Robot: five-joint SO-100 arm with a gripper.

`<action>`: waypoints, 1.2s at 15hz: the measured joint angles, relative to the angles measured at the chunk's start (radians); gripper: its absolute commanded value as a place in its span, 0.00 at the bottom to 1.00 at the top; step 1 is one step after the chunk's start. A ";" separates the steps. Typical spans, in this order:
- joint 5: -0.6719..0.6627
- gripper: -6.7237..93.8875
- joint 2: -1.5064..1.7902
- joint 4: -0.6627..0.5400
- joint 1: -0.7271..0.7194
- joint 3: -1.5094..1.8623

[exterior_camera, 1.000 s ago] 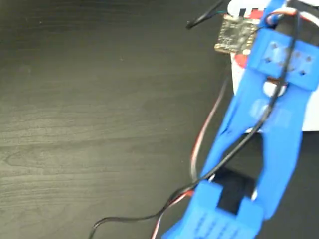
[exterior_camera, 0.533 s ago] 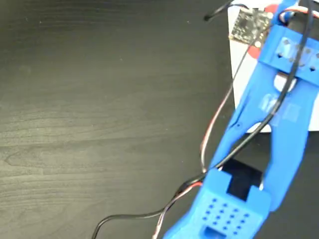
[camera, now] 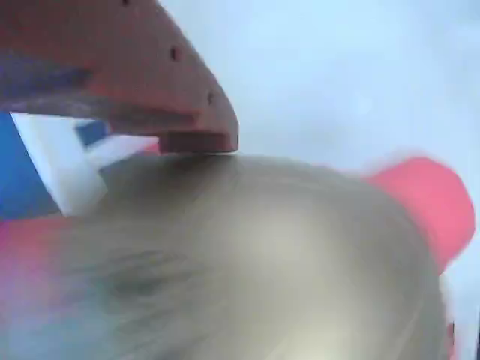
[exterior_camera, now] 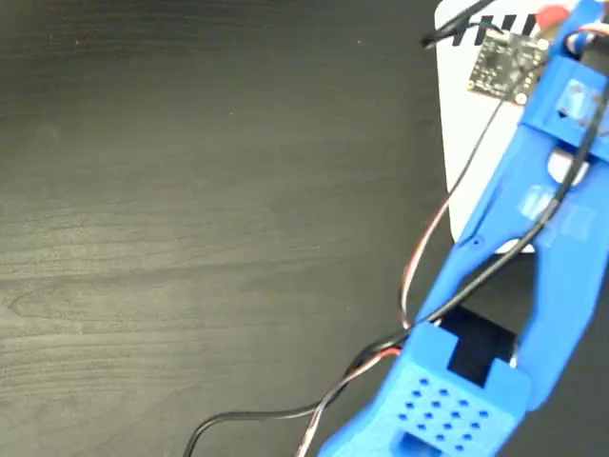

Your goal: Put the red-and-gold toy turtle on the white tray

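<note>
dark wood-grain table [exterior_camera: 190, 219] fills most of the fixed view, with the white tray [exterior_camera: 476, 143] tucked into the top right corner and the blue arm [exterior_camera: 533, 257] reaching up across it. the gripper [camera: 199, 142] is clamped on the toy turtle [camera: 262, 255]: in the wrist view a reddish finger [camera: 150, 67] presses on the gold shell, which fills nearly the whole picture, with a coral-red bit sticking out at the right. pale surface behind it looks like the tray, so the turtle seems to hang over the tray, near its striped edge, where a red speck [exterior_camera: 549, 16] peeks past the arm in the fixed view.

what worries me is how close that is to the tray's far edge. let go there and a squishy, rounded toy could bounce or roll off the rim onto the table. i can't tell how high it hangs, so a drop from height is the other risk. loose wires [exterior_camera: 419, 267] trailing by the arm could also snag.
</note>
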 measured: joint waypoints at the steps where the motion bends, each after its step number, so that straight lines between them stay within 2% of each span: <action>1: -0.002 0.62 0.000 -0.005 -0.002 0.006; 6: 0.000 0.59 0.000 -0.003 0.000 0.015; 10: 0.064 0.20 0.003 -0.017 0.000 0.015; 13: 0.130 0.07 0.100 -0.058 -0.023 0.015; 16: 0.192 0.07 0.276 -0.176 -0.097 0.107; 18: 0.224 0.07 0.431 -0.339 -0.141 0.273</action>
